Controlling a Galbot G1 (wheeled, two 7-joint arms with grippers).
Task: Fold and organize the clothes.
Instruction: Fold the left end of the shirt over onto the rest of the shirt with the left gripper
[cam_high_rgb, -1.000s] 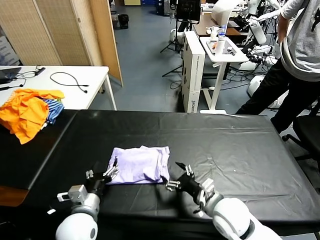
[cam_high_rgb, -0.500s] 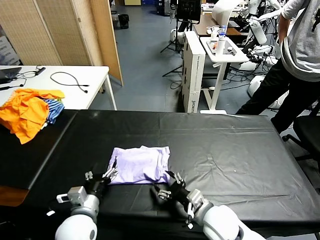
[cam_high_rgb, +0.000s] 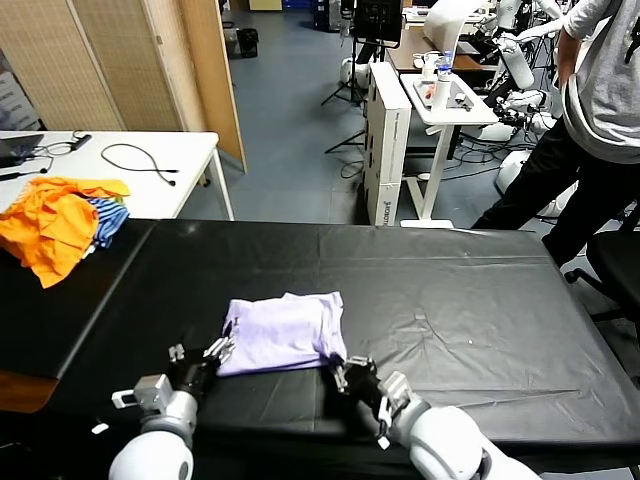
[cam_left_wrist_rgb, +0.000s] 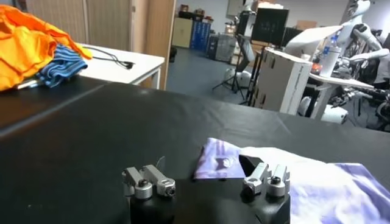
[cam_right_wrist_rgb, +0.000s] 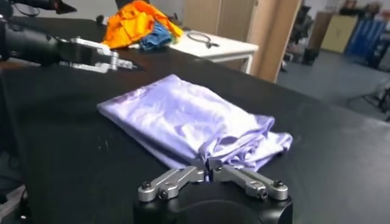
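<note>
T-shirt (cam_high_rgb: 283, 333) lies on table (cam_high_rgb: 480, 290), garment heap (cam_high_rgb: 55, 222) far left.

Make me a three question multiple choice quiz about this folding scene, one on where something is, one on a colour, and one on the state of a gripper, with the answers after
1. Where does the lavender t-shirt lie?
A. On the black table, near its front edge
B. On the white table at the back left
C. On the floor

2. What colours show in the heap of garments at the far left?
A. Green and yellow
B. Orange and blue-striped
C. Red and black

3. How is the right gripper at the shirt's near right corner?
A. Wide open above the shirt
B. Shut on the shirt's edge
C. Out of sight

Answers:
1. A, the head view shows it folded on the black cover between both arms.
2. B, orange cloth lies over blue stripes.
3. B, the right wrist view shows its fingers together with cloth pinched between them, while the left gripper is open at the other corner.
</note>
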